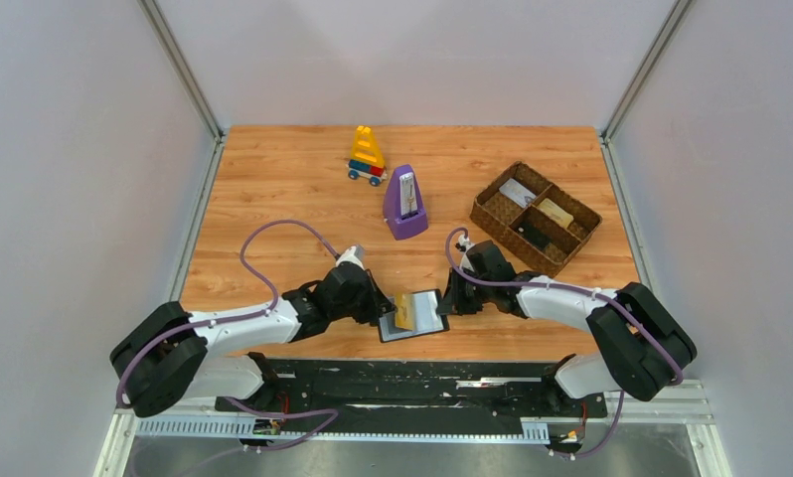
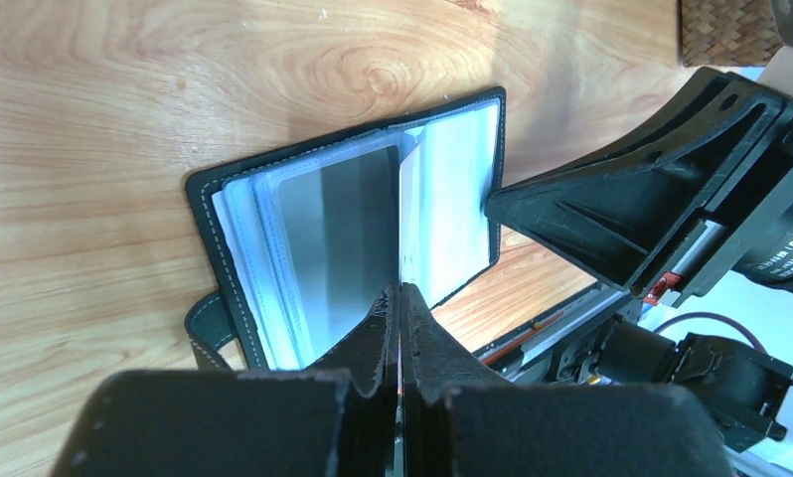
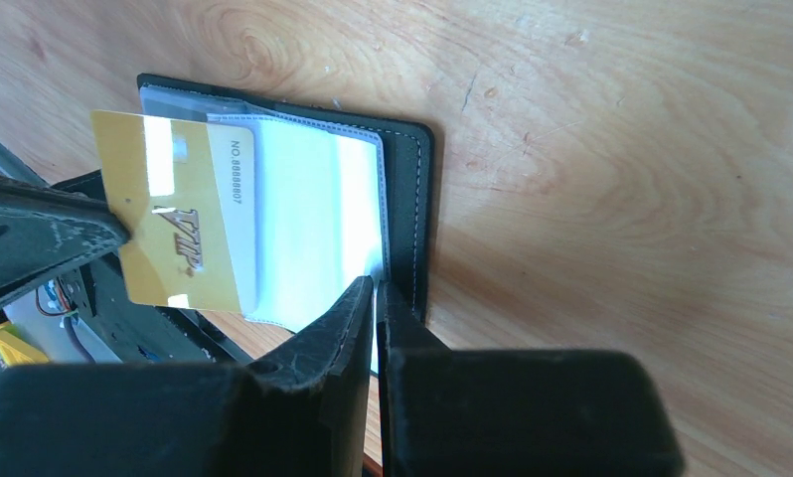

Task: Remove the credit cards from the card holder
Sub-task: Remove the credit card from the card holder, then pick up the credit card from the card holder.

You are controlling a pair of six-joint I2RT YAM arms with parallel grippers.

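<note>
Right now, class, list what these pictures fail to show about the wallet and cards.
- Top view: print on the yellow card too small to read.
- Left wrist view: card edge-on in the shut left gripper, face hidden.
- Right wrist view: glare on the wallet sleeves hides any further cards.
- Left wrist view: basket cut off by the frame corner.

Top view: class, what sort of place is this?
Probably a robot test cell: a wooden table enclosed by plain grey panels, with unrelated props, a purple metronome and a toy truck.
</note>
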